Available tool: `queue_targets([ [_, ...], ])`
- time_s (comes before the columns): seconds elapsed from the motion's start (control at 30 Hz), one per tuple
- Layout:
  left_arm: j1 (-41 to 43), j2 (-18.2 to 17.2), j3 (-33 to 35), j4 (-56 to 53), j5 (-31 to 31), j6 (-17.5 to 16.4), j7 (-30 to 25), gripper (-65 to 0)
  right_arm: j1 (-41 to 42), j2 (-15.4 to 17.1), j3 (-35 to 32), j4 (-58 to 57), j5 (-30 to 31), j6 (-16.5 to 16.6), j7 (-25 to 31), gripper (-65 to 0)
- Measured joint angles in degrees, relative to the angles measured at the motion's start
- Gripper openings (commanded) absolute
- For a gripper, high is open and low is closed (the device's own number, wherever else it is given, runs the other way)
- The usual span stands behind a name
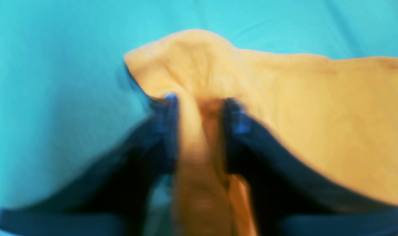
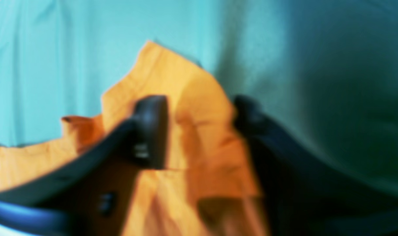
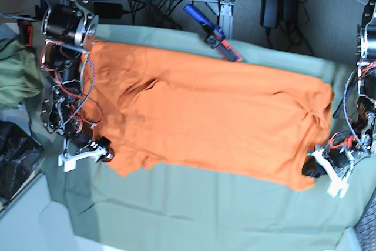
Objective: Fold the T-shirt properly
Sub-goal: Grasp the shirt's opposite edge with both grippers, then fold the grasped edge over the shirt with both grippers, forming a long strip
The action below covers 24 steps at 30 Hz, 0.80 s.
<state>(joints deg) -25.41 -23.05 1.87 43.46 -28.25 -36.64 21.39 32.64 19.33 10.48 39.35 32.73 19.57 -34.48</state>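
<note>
- Two claws engaged, one at each end of the T-shirt (image 3: pixel 200 121), spread flat and wide across the desk (image 3: pixel 194 210).
- Left claw (image 1: pixel 199 105) pinched narrow on a gathered ridge of orange cloth at one corner; cloth bunched between the jaws and running back toward the wrist.
- Right claw (image 2: pixel 199 114) set wider, jaws standing either side of a raised orange flap; probably gripping, though blur leaves contact on the far jaw uncertain.
- Progress judged early: shirt laid out full length in the base view, already folded over once into a long strip, both near corners taken up; further folds seemingly left to do.
- Soft, thin, matte orange fabric, unprinted, shallow creases near the middle, puckered folds at the end by the left claw.
- Grey-green cover on the desk, smooth with a few long wrinkles; teal in the wrist views.
- Olive-green garment (image 3: pixel 17 77) bunched off the desk's edge, well apart.
</note>
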Motion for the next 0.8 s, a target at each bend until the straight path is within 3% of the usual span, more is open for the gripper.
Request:
queue_targets([
  [0.07,-0.68,-0.31,0.00,0.00,0.00,-0.02,-0.04,-63.1,-0.15,0.00,0.00,0.00,0.02,0.02,-0.26,-57.3],
  [0.17,-0.76,-0.98,0.00,0.04,-0.09,-1.95,-0.09,-65.0,-0.28,0.02,0.00,-0.04,0.02,0.02,-0.31,-65.0],
  [0.37,-0.61,-1.22,0.00,0.04,-2.01,-1.97,1.62,-65.0,-0.28,0.50,0.00,0.42,0.02,0.02,-0.76,-65.0],
  [0.5,-0.59,-1.40,0.00,0.04,-2.95,-1.97,3.39,-65.0,-0.42,1.49,0.00,1.86,1.16,0.04,-4.76,-65.0],
  [0.67,0.09,-3.87,0.02,2.10,-9.66,-1.97,12.83,-65.0,-2.99,2.89,-0.09,6.58,3.34,0.07,-8.72,-65.0],
  [0.8,5.14,-6.56,0.09,11.52,-14.12,-2.47,14.56,-65.0,-7.87,4.48,-0.24,12.79,3.93,0.11,-9.31,-65.0],
])
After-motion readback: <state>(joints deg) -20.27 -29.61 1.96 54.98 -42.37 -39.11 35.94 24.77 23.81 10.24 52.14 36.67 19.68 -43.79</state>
